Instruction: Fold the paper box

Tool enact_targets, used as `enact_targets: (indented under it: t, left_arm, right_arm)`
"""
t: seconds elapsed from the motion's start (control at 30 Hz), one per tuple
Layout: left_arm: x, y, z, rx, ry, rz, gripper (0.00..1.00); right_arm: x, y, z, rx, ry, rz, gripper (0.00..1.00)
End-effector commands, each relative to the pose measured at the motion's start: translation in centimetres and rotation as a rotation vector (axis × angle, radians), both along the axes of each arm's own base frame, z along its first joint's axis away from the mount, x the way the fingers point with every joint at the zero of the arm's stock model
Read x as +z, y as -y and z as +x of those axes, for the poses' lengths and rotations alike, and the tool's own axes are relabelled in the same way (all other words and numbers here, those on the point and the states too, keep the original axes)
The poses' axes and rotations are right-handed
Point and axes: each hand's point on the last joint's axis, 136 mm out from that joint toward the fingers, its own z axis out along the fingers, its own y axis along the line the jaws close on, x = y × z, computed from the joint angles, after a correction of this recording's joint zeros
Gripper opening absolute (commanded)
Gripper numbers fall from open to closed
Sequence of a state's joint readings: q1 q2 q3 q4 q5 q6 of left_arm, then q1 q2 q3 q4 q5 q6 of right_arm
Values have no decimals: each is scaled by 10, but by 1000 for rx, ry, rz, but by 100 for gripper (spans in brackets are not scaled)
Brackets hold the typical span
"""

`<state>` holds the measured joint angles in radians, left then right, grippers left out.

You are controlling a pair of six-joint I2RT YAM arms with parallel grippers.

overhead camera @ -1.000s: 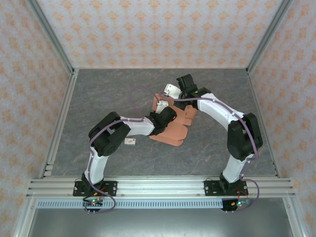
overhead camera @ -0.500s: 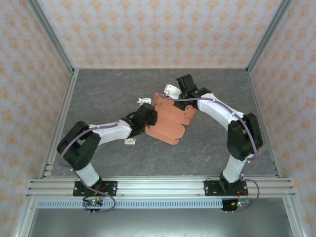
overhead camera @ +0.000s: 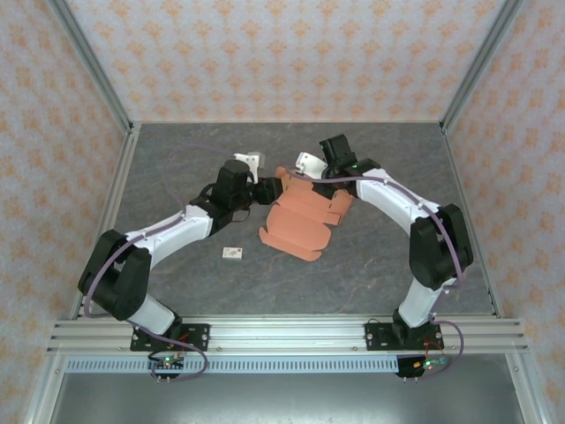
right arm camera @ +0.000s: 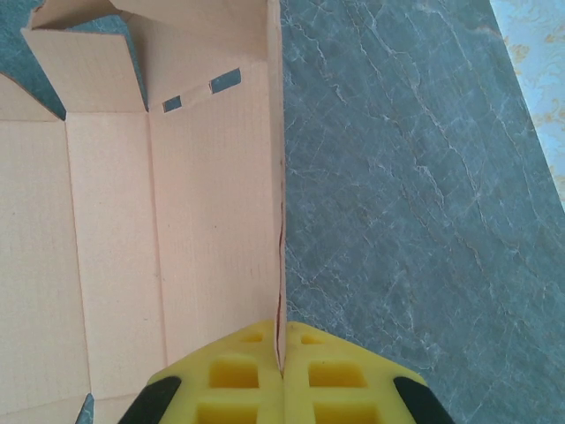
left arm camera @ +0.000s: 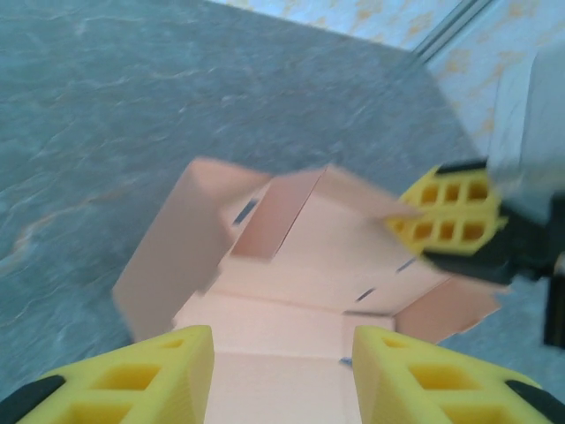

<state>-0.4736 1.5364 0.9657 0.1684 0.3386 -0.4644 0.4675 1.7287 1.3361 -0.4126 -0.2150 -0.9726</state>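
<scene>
The right gripper (right arm camera: 282, 352) pinches a raised wall edge of the salmon-orange thin cardboard paper box (overhead camera: 298, 223) — on the middle of the table (overhead camera: 177, 159), nearer its far edge; the left gripper (left arm camera: 282, 353) stands spread beside it. A hard sideways push could tear that pinched edge.

The paper box (overhead camera: 298, 221) lies on the counter (overhead camera: 177, 168) near its middle, between the two tools. The left tool (overhead camera: 267, 188) sits at the box's far-left corner, its fingers (left arm camera: 168, 371) set apart over a panel. Whether they touch it is hard to tell in the blurred wrist view. The right tool (overhead camera: 325, 178) is at the far-right edge, a side panel's edge pinched between its fingers (right arm camera: 238, 371). A small tag (overhead camera: 232, 254) lies left of the box, nearer the bases and apart from it.
</scene>
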Motion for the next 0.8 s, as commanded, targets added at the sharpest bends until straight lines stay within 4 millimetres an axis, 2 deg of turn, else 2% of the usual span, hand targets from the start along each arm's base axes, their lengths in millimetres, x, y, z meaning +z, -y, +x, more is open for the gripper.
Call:
enact_targets:
  t: [0.0, 0.2, 0.33, 0.5, 0.63, 0.77]
  left_arm:
    - [12, -3, 10, 6, -36, -82, 44]
    - [12, -32, 16, 126, -99, -127, 43]
    - [20, -21, 12, 83, -117, -203, 42]
    - [25, -20, 17, 98, -148, -217, 39]
    - [21, -7, 23, 64, -201, -244, 35]
    - [12, 4, 24, 30, -238, -200, 36]
  right_arm:
    - [25, 0, 2, 19, 107, 36, 0]
    - [32, 3, 12, 26, 256, -64, 0]
    - [30, -1, 14, 74, 360, -138, 0]
    - [30, -12, 12, 140, 483, -194, 0]
    - [25, -18, 11, 161, 547, -237, 0]
    - [23, -22, 9, 172, 578, -252, 0]
